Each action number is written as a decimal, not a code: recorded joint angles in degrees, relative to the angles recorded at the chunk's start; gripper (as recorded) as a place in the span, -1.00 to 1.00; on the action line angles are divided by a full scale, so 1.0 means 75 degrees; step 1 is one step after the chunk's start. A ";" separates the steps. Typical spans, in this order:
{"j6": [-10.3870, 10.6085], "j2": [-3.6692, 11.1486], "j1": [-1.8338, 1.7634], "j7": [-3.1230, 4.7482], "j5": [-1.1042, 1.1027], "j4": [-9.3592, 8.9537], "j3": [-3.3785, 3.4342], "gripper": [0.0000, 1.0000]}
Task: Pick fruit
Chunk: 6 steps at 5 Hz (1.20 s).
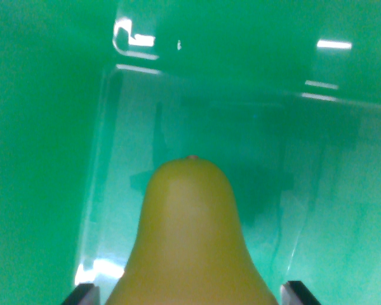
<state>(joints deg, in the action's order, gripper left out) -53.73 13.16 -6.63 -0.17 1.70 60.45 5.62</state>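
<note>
A: Quick pass, wrist view. What's the main thing?

B: Yellow-green pear [190, 235], fills the bottom centre, narrow neck end pointing up the frame, a tiny reddish stem spot at its tip. Broad end runs off the bottom edge

A: Gripper?

B: Gripper [190, 295] sits at the bottom edge. Only two dark fingertips [82, 294] show, one on each side of the pear, at its wide part. They look pressed against its flanks, so I'd call it clamped on the pear, though the contact itself is cut off by the frame

A: What's behind the pear?

B: Green plastic bin [105, 178], its green walls around the floor. The pear sits over the bin's open area, inside its outline as seen from here. It hangs above the bin floor

A: Edges, room?

B: Bin's left wall runs up the frame well to the wrist view's left of the pear; far edge of the floor crosses above the pear's tip, with a rounded corner and bright glare spots. Right wall is out of view. Bin floor above the tip is open. Blurry overall
</note>
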 joint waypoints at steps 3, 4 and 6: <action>-0.0327 -0.0123 0.0006 -0.0004 0.0008 0.0204 0.0002 1.00; -0.0669 -0.0252 0.0012 -0.0008 0.0017 0.0418 0.0005 1.00; -0.1022 -0.0384 0.0018 -0.0012 0.0026 0.0639 0.0007 1.00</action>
<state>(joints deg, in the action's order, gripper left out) -61.39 10.28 -6.49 -0.27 1.90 65.25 5.68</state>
